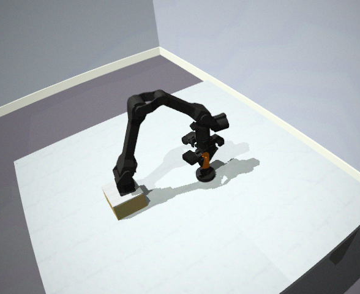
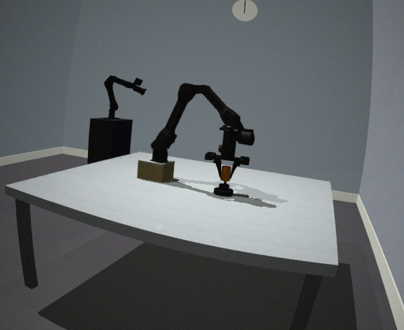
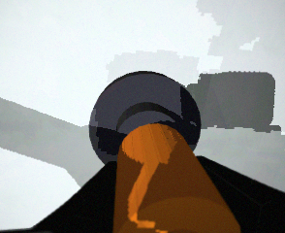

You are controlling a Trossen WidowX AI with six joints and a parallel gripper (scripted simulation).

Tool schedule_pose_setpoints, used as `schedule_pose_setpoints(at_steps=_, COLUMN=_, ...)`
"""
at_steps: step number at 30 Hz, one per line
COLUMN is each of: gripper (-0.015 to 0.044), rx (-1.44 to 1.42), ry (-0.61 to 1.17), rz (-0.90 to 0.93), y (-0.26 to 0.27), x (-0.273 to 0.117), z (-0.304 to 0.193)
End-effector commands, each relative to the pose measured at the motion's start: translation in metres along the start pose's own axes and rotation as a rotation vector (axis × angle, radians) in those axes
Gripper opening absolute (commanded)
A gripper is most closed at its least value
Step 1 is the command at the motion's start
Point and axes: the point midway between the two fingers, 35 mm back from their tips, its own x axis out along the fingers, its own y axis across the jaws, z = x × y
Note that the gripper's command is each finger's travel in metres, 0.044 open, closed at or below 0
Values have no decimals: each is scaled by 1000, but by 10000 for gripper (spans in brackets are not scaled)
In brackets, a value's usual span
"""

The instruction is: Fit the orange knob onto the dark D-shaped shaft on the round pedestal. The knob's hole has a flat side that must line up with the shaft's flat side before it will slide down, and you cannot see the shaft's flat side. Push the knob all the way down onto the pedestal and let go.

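Note:
The orange knob is a tall upright cylinder. My gripper is shut on it and points straight down, with one dark finger on each side of it. The dark round pedestal stands on the table directly below the knob. In the exterior view a short piece of the dark shaft shows between the knob's lower end and the pedestal, so the knob is above the pedestal. In the wrist view the knob hides the shaft. The flat sides cannot be seen.
The arm's base stands on a tan block on the white table, to the left of the pedestal. A second dark arm stands on a black stand behind the table. Shadows lie around the pedestal.

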Motion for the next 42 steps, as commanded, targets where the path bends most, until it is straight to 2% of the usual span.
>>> schedule_pose_setpoints(at_steps=1, gripper=0, rx=-11, ry=-1, rz=-2, y=1, x=1, z=0)
schedule_pose_setpoints(at_steps=27, gripper=0, rx=-11, ry=-1, rz=-2, y=1, x=-4, z=0)
schedule_pose_setpoints(at_steps=34, gripper=0, rx=-210, ry=-1, rz=-2, y=-1, x=-3, z=0)
schedule_pose_setpoints(at_steps=42, gripper=0, rx=-221, ry=-1, rz=-2, y=-1, x=0, z=0)
